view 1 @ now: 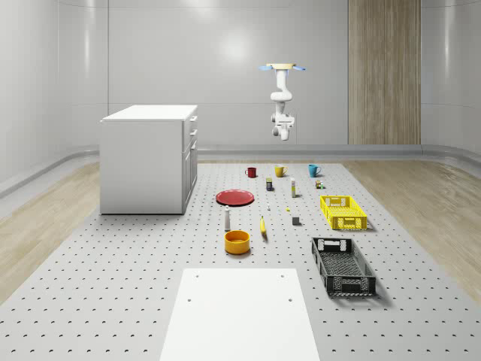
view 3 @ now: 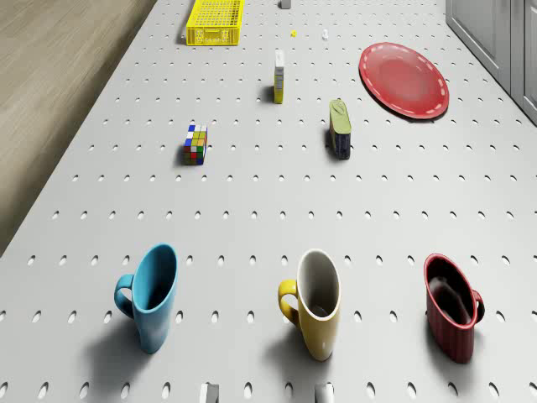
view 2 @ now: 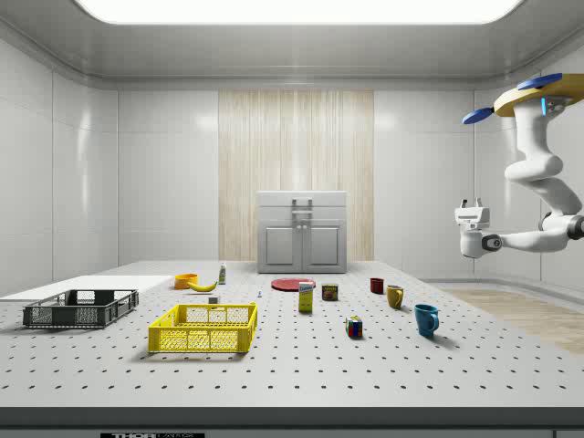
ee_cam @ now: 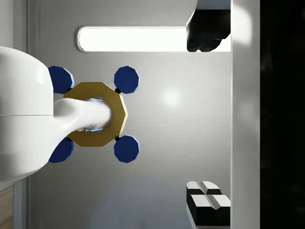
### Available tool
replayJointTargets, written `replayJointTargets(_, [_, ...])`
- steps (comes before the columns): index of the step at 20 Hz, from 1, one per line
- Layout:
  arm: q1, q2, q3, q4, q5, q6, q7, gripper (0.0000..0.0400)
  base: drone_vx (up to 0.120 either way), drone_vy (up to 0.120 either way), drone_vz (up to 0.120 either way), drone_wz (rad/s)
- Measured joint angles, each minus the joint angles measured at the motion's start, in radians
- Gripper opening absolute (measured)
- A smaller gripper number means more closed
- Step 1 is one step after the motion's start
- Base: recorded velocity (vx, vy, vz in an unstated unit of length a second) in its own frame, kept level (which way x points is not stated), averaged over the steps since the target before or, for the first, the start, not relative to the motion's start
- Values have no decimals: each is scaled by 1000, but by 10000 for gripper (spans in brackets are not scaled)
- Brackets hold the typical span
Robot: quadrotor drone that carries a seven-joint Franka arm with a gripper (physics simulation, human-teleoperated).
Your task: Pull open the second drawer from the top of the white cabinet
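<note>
The white box-shaped cabinet (view 1: 149, 159) sits at about nine o'clock on the perforated grey table (view 1: 113, 286), its second drawer (view 1: 193, 137) shut and facing the clutter at the centre. I hold the drone (view 1: 283, 68) hovering high toward one o'clock, above the row of blue (view 3: 151, 292), yellow (view 3: 314, 300) and red (view 3: 453, 306) mugs, well apart from the handles, presumably to keep the arm clear before approaching. The gripper (ee_cam: 208, 113) has its black-and-white fingers (ee_cam: 207, 199) spread wide, gripping nothing, pointing upward. Pale glossy walls and a wood panel (view 1: 384, 71) enclose the room.
</note>
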Motion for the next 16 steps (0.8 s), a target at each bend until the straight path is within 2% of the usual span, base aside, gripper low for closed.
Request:
replayJointTargets(3, [-2,7,1,63,1,-53,-1,337,0,0,0,0])
replayJointTargets(8, [-3,40,2,170,1,-124,-2,311,0,-8,0,0])
replayJointTargets(12, [-4,65,3,236,2,-162,-2,304,0,-120,0,0])
replayJointTargets(16, [-5,79,3,273,2,-182,-3,301,0,-120,0,0])
